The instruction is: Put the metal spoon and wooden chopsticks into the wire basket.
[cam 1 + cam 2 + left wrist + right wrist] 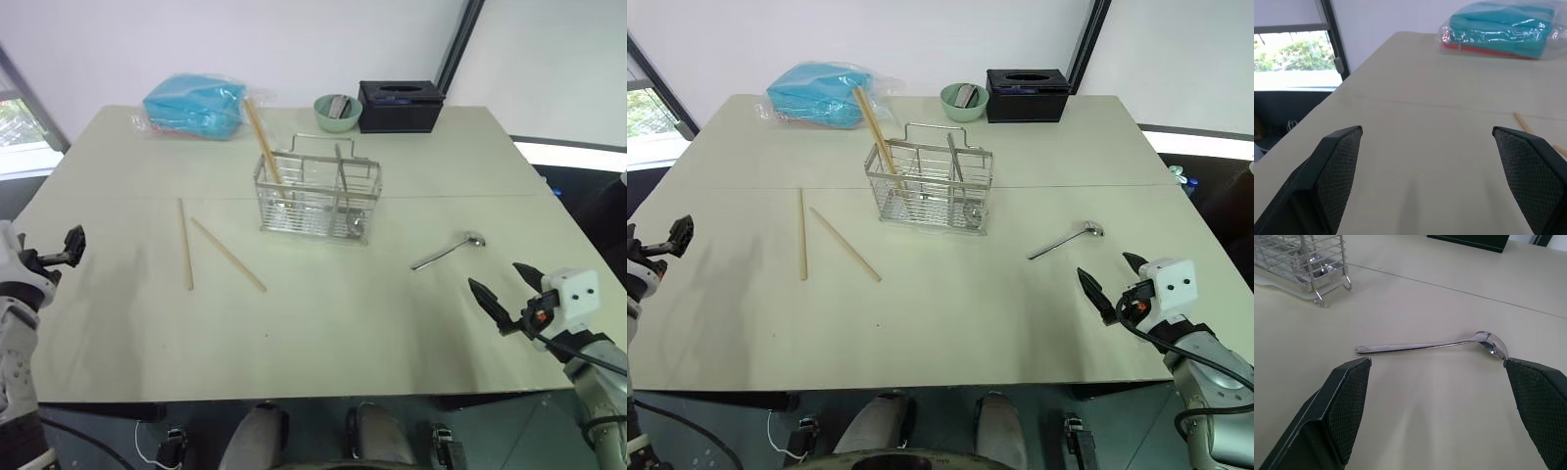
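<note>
A pale tabletop is carrying everything. Near its centre the wire basket is standing upright, holding chopsticks leaning out toward 11 o'clock from its left compartment. At 9 o'clock of the basket, two more wooden chopsticks are lying loose on the tabletop. The metal spoon is resting at 4 o'clock. A green bowl at 12 o'clock is holding something grey. The left gripper and right gripper are both hovering with fingers spread apart, empty.
</note>
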Robot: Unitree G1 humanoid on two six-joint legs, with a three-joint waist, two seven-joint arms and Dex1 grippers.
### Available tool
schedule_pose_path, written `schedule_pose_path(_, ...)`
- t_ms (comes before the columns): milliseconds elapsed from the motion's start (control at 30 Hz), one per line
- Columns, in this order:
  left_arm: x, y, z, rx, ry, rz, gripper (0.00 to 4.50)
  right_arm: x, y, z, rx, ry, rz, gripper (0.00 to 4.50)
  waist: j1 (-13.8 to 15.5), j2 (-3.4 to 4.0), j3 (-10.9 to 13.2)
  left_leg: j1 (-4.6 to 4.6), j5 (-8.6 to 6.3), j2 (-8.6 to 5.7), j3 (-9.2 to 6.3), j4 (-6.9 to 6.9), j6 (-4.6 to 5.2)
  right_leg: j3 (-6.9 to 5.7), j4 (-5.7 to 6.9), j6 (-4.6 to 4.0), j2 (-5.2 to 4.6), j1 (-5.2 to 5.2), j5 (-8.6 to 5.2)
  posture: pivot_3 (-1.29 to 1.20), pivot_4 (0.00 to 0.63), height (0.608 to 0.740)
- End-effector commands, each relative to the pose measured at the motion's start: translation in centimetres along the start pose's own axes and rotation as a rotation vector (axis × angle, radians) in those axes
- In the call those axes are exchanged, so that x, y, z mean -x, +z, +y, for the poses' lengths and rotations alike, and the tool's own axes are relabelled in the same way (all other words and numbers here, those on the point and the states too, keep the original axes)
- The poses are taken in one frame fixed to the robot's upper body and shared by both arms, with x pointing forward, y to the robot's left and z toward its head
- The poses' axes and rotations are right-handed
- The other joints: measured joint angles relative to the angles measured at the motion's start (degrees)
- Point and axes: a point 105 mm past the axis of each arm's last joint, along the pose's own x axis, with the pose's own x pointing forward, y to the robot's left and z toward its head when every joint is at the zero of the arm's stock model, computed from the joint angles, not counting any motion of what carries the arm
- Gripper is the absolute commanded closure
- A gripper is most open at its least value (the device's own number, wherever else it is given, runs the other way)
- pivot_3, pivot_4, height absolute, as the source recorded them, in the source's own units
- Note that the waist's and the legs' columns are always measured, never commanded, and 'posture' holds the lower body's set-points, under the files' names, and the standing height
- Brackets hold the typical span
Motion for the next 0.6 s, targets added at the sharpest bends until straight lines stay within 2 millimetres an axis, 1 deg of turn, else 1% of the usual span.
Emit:
schedule_pose_path(33,-0.1,2.0,-0.2,-0.047,-0.009,-0.059,0.0,-0.1,1.1,-0.2,0.029,-0.006,-0.041,0.04,0.0,0.0,0.0,0.0,0.0,0.0,0.0,0.0,0.0,0.0,0.0,0.0,0.0,0.0,0.0,0.0,0.15,0.654)
schedule_pose_path(300,-0.2,2.6,-0.8,-0.042,-0.029,-0.072,0.0,-0.4,1.2,-0.3,0.039,-0.003,-0.045,0.04,0.0,-0.01,0.0,0.0,0.01,-0.02,0.0,0.0,0.01,0.0,0.0,0.0,0.0,-0.02,0.0,0.0,0.15,0.654)
schedule_pose_path(467,-0.2,3.0,-1.1,-0.037,-0.034,-0.079,0.0,-0.9,1.7,-0.6,0.057,0.009,-0.056,0.04,0.0,0.0,0.0,0.0,0.08,-0.02,0.0,0.0,0.13,0.0,0.01,0.0,0.0,-0.01,0.0,0.0,0.15,0.654)
schedule_pose_path(600,0.1,3.3,-2.0,-0.023,-0.054,-0.091,0.0,-1.6,2.2,-1.1,0.092,0.024,-0.063,0.04,0.0,-0.01,0.0,0.0,0.1,-0.01,0.0,0.0,0.16,0.0,0.01,0.0,0.0,-0.01,0.0,0.0,0.15,0.654)
